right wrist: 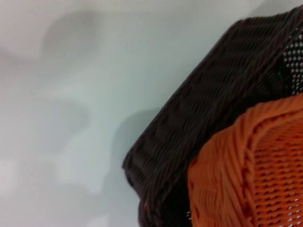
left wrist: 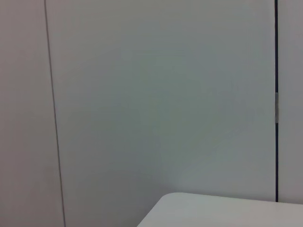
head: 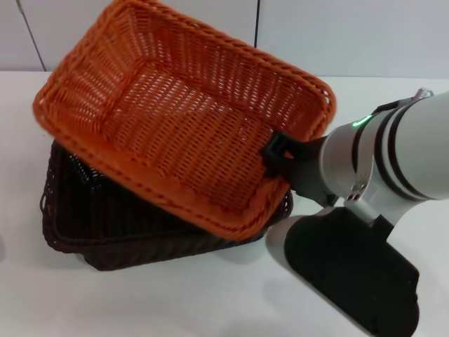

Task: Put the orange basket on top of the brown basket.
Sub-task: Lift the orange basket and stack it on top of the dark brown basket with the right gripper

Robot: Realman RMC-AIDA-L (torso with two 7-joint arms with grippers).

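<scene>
The orange basket (head: 182,119) hangs tilted above the brown basket (head: 105,225), its far side raised and its near edge low over the brown rim. My right gripper (head: 277,156) is shut on the orange basket's right rim. In the right wrist view a corner of the orange basket (right wrist: 255,175) overlaps the dark woven corner of the brown basket (right wrist: 199,127). The brown basket rests on the white table (head: 175,302), mostly hidden under the orange one. My left gripper is out of view.
The right arm's white and black links (head: 365,232) fill the lower right of the head view. A pale panelled wall (left wrist: 156,94) stands behind the table, and a table corner (left wrist: 227,210) shows in the left wrist view.
</scene>
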